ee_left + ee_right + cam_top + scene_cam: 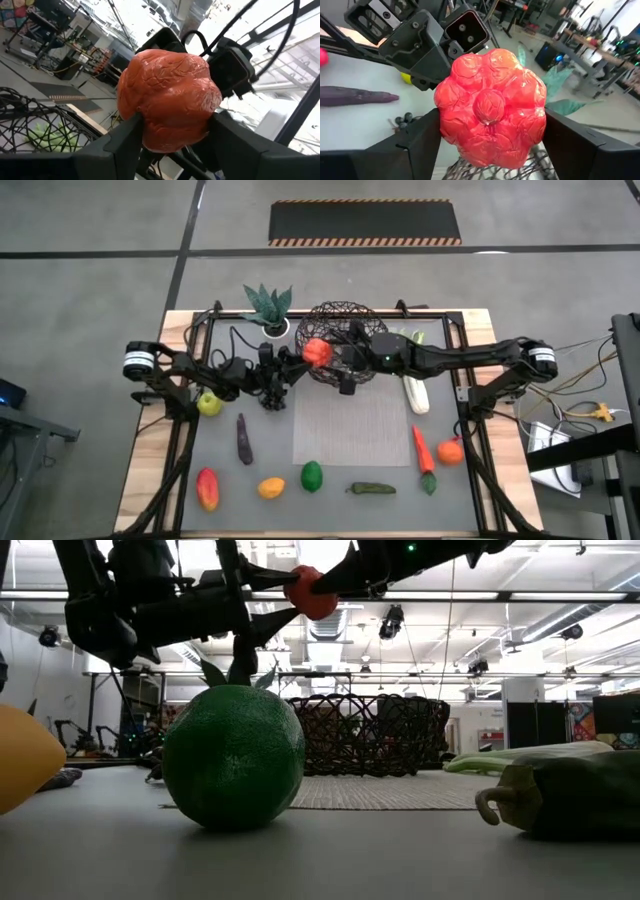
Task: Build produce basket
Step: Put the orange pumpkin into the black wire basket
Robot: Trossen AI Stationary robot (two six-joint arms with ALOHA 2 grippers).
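Observation:
A red lumpy round fruit (316,351) hangs in the air by the left rim of the dark wire basket (347,342), well above the table in the low view (310,592). My left gripper (300,360) reaches it from the left and is shut on it. My right gripper (334,360) reaches it from the right, over the basket, and is shut on it too. The fruit fills the left wrist view (170,100) and the right wrist view (492,105). My left gripper pinches the red fruit's lower half (150,135) between its two fingers (122,145), one on each side. It comes about level from the table's left. The fruit is lifted clear of the table and the basket. My right gripper pinches the same fruit by two opposite sides (450,135) between its two fingers (422,142). It comes from the table's right, over the basket. The fruit's dimpled end (490,107) faces the right wrist camera.
A woven mat (350,425) lies before the basket. Around it lie a yellow-green apple (209,403), grapes (272,402), an eggplant (244,438), a leek (415,390), a carrot (424,455), an orange (450,451), a green pepper (372,489) and a green round fruit (312,476). A potted plant (268,305) stands just left of the basket.

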